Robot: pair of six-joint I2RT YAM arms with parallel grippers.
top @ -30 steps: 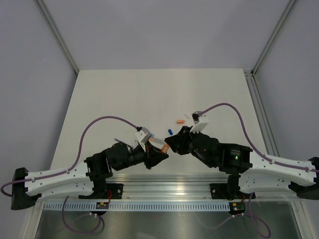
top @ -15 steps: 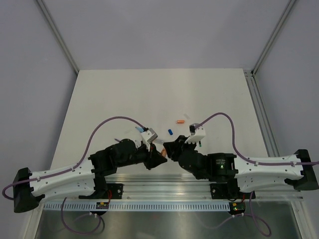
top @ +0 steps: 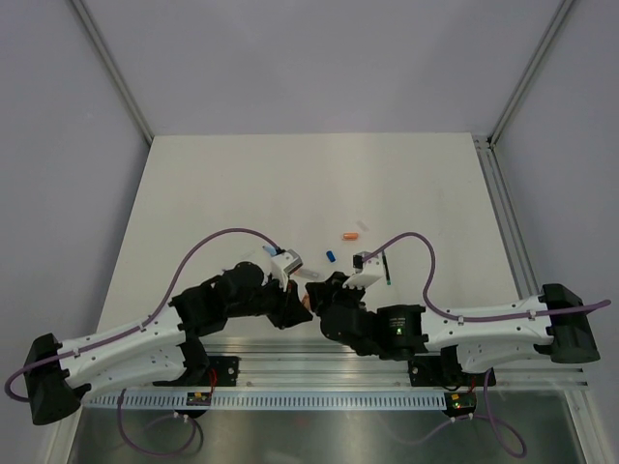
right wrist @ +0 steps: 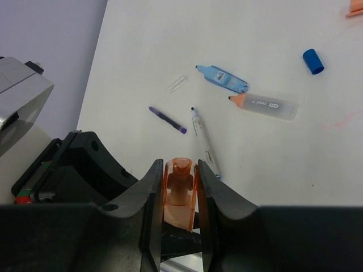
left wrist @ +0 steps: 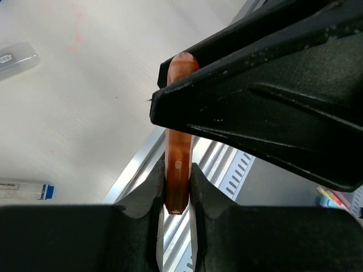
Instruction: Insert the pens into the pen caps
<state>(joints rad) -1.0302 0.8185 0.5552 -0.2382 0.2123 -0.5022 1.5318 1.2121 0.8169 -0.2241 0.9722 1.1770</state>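
The bench (top: 242, 193) is creamy white, with a faint pink scribble (left wrist: 76, 35) on it. The left arm (top: 116, 343) and the right arm (top: 484, 329) are white with black joints, and their cables (top: 208, 237) are purple. The left end effector (left wrist: 177, 178) and the right end effector (right wrist: 178, 170) are black. The orange cap (right wrist: 180, 195) is see-through. In the right wrist view, the upper right has a dark blue cap (right wrist: 313, 61). Near the middle are a light blue pen (right wrist: 222, 79), a clear pen (right wrist: 264, 105) with an orange tip, a purple pen (right wrist: 167, 119), a white pen (right wrist: 203, 141) with a dark tip, and a clear cap (right wrist: 177, 84). The wall (right wrist: 45, 28) is pale purple.
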